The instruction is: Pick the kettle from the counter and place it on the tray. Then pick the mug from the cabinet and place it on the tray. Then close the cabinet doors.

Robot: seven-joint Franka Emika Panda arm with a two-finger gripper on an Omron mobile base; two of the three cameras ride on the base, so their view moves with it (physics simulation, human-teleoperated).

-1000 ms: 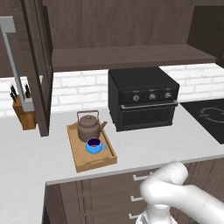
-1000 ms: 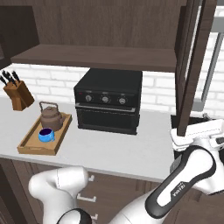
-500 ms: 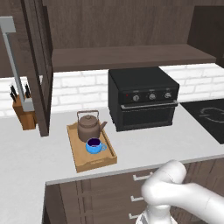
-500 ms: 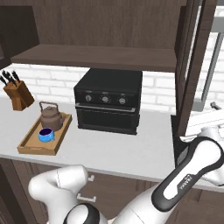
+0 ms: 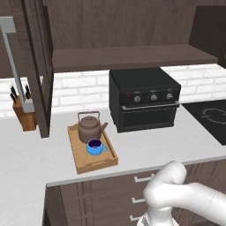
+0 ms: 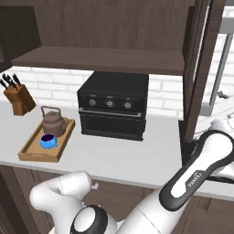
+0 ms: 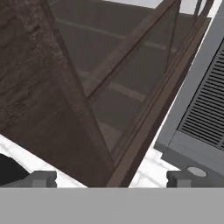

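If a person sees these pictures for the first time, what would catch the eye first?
Probably the bright-blue mug, which sits on the wooden tray just in front of the dark-brown kettle, on the pale counter. Next, the black oven to the right of the tray, and the tall cabinet doors standing open at both ends.

Spread fingers [image 7: 43, 178] flank the cabinet door [image 7: 65, 109] — frame edge between.

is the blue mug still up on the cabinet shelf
No, the mug sits on the tray on the counter, just in front of the kettle.
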